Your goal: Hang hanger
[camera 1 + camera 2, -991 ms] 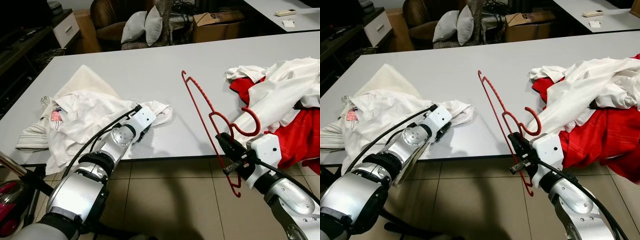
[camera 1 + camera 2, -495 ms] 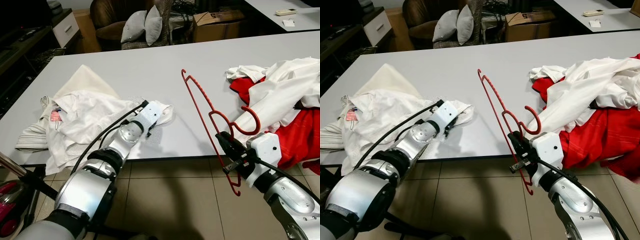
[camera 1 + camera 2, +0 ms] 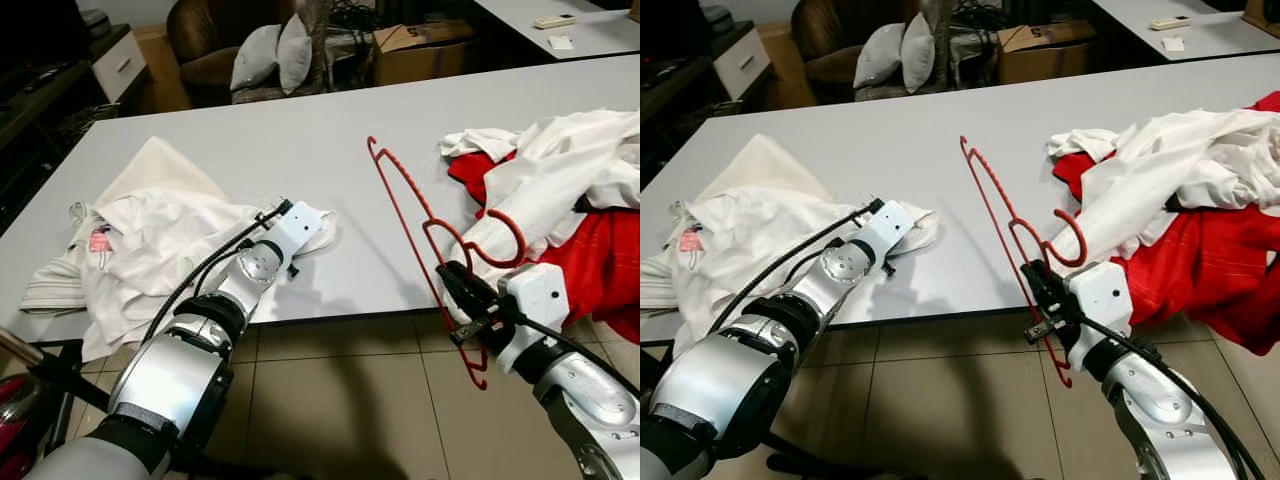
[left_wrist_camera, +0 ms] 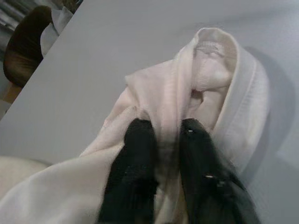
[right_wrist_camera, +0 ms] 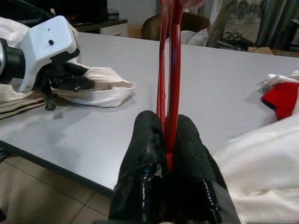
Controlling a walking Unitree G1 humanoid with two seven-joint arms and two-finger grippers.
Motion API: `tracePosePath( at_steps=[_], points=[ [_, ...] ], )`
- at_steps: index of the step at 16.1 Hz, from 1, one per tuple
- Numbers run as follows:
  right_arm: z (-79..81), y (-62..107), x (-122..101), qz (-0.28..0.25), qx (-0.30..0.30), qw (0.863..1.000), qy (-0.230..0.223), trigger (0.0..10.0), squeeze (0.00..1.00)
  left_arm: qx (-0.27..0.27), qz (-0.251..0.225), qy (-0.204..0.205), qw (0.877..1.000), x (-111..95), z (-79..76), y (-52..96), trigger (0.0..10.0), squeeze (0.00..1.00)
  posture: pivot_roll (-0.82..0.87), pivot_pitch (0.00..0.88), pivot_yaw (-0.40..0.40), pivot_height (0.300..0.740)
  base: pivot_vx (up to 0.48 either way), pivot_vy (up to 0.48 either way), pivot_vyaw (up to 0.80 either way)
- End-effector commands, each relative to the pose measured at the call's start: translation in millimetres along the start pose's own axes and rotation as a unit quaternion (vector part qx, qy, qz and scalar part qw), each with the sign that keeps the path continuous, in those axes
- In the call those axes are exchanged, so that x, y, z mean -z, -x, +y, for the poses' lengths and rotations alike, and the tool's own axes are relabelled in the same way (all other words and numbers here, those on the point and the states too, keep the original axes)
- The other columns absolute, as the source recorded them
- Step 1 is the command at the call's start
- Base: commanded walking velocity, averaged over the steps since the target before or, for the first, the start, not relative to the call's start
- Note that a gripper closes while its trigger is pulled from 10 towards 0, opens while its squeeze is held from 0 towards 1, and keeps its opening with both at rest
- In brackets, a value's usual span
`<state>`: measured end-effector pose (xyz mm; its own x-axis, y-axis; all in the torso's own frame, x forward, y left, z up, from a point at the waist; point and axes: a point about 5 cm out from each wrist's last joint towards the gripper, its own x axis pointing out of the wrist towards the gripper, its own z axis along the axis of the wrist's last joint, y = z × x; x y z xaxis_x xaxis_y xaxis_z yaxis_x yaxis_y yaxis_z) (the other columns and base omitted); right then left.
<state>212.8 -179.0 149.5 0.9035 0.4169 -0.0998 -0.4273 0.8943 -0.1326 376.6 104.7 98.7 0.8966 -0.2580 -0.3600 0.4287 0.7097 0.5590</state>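
Observation:
A red hanger (image 3: 400,205) stands tilted over the table's front edge, its hook by the clothes pile. My right gripper (image 3: 456,291) is shut on its shoulder near the hook, and the right wrist view shows the fingers (image 5: 148,140) pinching the red bar (image 5: 169,56). A crumpled white garment (image 3: 170,225) lies on the left of the grey table (image 3: 300,130). My left gripper (image 4: 163,135) is shut on that garment's right edge, with a fold of cloth (image 4: 205,79) between the black fingers.
A heap of white and red clothes (image 3: 570,200) covers the table's right end. Behind the table are a brown chair with grey cushions (image 3: 265,55) and a cardboard box (image 3: 430,45). A second table (image 3: 570,20) stands at the back right. Tiled floor (image 3: 340,400) lies below.
My left arm has reached farther over the table onto the garment's edge. The right gripper keeps the hanger as before. The camera has shifted a little.

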Motion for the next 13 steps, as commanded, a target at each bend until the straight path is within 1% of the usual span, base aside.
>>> tracePosePath(
  at_steps=[1,2,4,7,9,11,12,13],
  points=[
    [0.3,-0.5,-5.2,-0.008,-0.002,1.000,0.007,10.0,0.00,-0.002,0.011,-0.013,1.000,-0.5,5.9,-0.3,0.0,0.00,-0.29,0.000,0.183,0.740,0.000,0.000,0.00],
    [1.0,-1.0,-6.8,-0.010,-0.003,1.000,0.008,10.0,0.00,-0.004,0.020,-0.018,1.000,1.2,6.2,-0.3,0.0,0.00,-0.30,0.000,0.185,0.740,0.000,0.000,0.00],
    [1.0,-1.7,-7.8,-0.011,-0.004,1.000,0.009,10.0,0.00,-0.012,0.030,-0.016,0.999,4.0,9.3,0.2,0.0,0.00,-0.30,0.000,0.186,0.740,0.000,0.000,0.00],
    [0.0,-2.1,-8.0,-0.012,-0.004,1.000,0.010,10.0,0.00,-0.026,0.041,-0.012,0.999,9.0,18.6,2.0,0.0,0.00,-0.30,0.000,0.184,0.740,0.000,0.000,0.00],
    [0.2,-4.7,-8.6,-0.014,-0.006,1.000,0.010,10.0,0.00,-0.027,0.043,0.004,0.999,12.3,25.9,3.7,0.0,0.00,-0.29,0.000,0.176,0.740,0.000,0.000,0.00],
    [0.4,-8.0,-9.6,-0.017,-0.009,1.000,0.011,10.0,0.00,-0.016,0.024,0.084,0.996,9.4,33.7,4.5,0.0,0.00,-0.28,0.000,0.172,0.740,0.000,0.000,0.00],
    [0.2,-11.2,-11.0,-0.022,-0.009,1.000,0.012,10.0,0.00,-0.003,0.002,0.149,0.989,5.2,39.0,5.0,0.0,0.00,-0.27,0.000,0.173,0.740,0.000,0.000,0.00],
    [0.2,-12.1,-11.6,-0.025,-0.008,1.000,0.012,10.0,0.00,0.002,-0.009,0.175,0.985,3.0,41.0,5.2,0.0,0.00,-0.27,0.000,0.173,0.740,0.000,0.000,0.00]
  ],
)
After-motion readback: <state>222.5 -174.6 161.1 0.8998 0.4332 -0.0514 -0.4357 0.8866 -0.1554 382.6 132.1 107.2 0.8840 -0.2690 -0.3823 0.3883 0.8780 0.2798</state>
